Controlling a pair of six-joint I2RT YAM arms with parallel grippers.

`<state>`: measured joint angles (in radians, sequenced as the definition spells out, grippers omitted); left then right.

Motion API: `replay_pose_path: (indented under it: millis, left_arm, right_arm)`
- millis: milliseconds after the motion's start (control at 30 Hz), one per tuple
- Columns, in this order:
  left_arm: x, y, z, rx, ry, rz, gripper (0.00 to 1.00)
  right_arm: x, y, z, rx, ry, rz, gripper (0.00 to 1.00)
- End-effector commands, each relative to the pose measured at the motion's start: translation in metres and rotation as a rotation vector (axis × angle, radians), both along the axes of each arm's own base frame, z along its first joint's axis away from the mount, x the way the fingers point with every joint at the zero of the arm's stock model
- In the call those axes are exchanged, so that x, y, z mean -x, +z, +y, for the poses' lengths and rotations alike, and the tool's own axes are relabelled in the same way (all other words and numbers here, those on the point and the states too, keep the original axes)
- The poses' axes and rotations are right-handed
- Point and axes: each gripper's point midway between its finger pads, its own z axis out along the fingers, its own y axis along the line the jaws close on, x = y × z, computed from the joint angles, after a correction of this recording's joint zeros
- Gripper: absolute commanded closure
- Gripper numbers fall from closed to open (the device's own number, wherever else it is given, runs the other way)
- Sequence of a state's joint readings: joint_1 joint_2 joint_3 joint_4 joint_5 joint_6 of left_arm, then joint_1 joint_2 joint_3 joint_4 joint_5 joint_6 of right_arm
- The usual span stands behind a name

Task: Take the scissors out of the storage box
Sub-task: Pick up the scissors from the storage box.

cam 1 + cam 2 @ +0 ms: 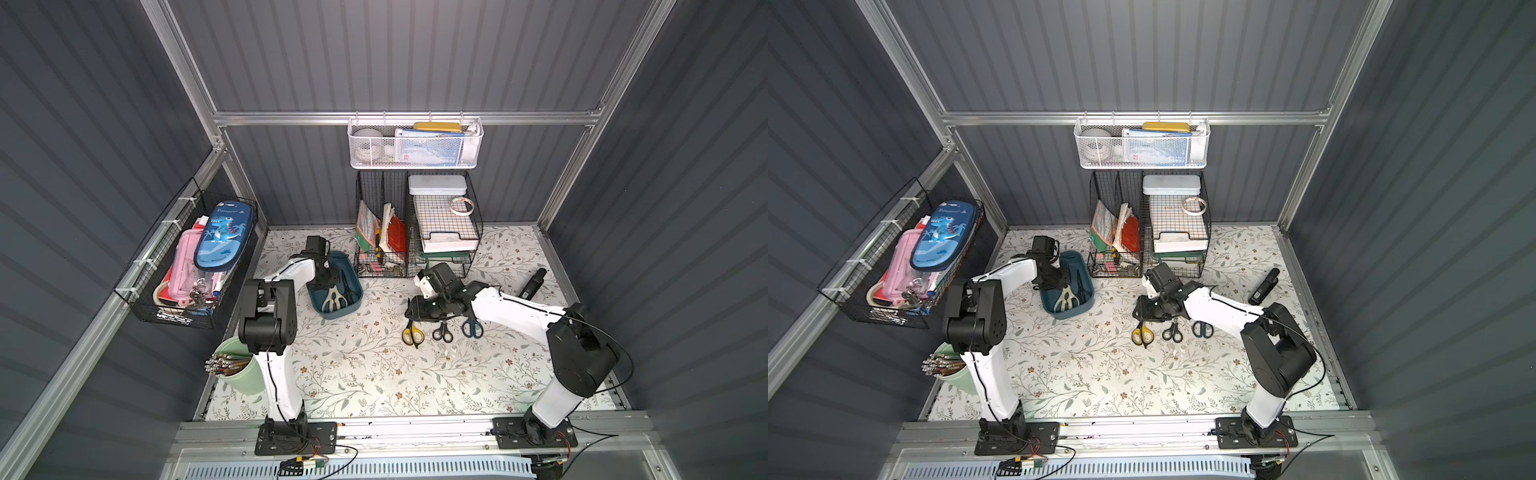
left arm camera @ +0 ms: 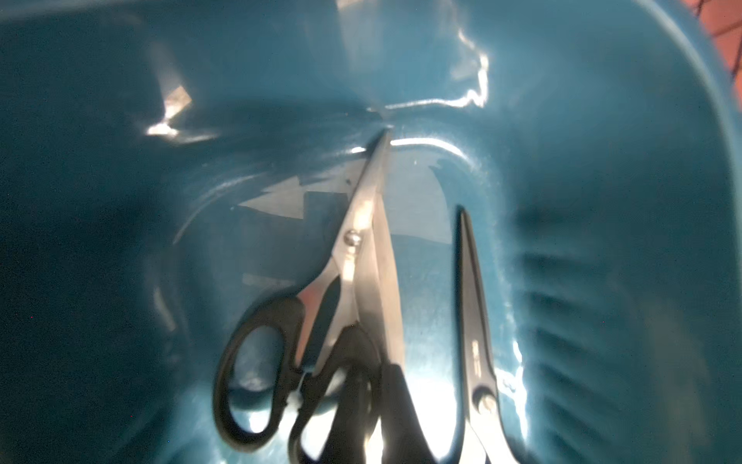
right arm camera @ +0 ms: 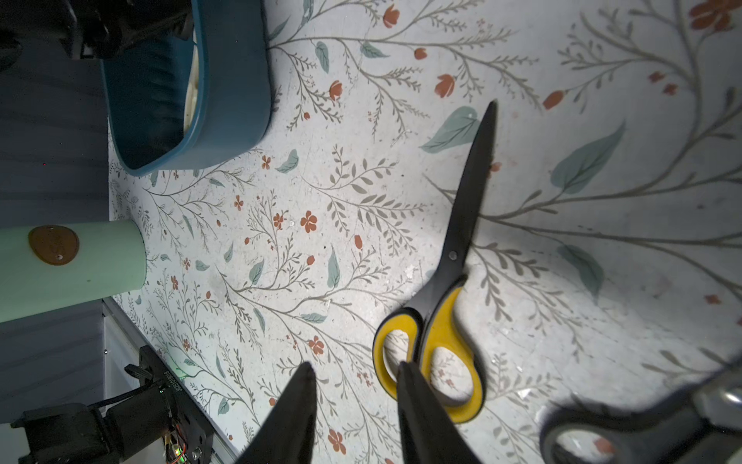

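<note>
My left gripper (image 1: 323,284) is down inside the storage box (image 1: 337,313) and its jaws are closed together. In the left wrist view the dark fingers merge with the handle of the black-handled scissors (image 2: 353,257), so I cannot tell if they really pinch a loop or only closed beside it. This is my first worry. If I lift with a grip on one loop only, the pair can turn, fall open and slip back into the box. Its tip lies at the foot of the box wall, so it can also catch there and drag the light box over the table (image 1: 374,374). The cream-handled scissors (image 1: 333,300) and a dark pair (image 2: 473,321) lie just beside it in the box, and a swinging blade can hook them. The black wire basket (image 1: 380,266) stands near the box, so a wide swing could hit it too. Three pairs already lie out on the table: the yellow-and-black scissors (image 3: 451,257), a small black pair (image 1: 442,328) and the blue-handled pair (image 1: 472,322). My right gripper (image 3: 355,385) hangs over them, jaws partly apart and empty, with one finger above the yellow loop. If it sinks, it can push that pair away.
</note>
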<state>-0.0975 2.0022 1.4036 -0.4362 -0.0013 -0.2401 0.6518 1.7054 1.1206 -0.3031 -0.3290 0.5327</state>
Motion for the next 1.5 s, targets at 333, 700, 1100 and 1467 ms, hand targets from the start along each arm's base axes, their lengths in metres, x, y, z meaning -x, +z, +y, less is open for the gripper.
replay_pose_path:
  millis: [333, 700, 1100, 1467]
  left_arm:
    - [0.035, 0.081, -0.03, 0.17, -0.003, -0.134, 1.0]
    - [0.093, 0.144, -0.111, 0.378, -0.2, -0.321, 1.0]
    - [0.123, 0.171, -0.143, 0.499, -0.371, -0.402, 1.0]
    - [0.126, 0.171, -0.158, 0.505, -0.422, -0.393, 1.0]
  right_arm:
    - [-0.028, 0.043, 0.028, -0.113, 0.009, -0.105, 0.6]
    - [-0.086, 0.114, 0.056, -0.335, -0.159, -0.296, 0.49]
    - [-0.1, 0.118, 0.074, -0.361, -0.192, -0.334, 0.49]
    - [-0.107, 0.119, 0.089, -0.379, -0.191, -0.345, 0.53]
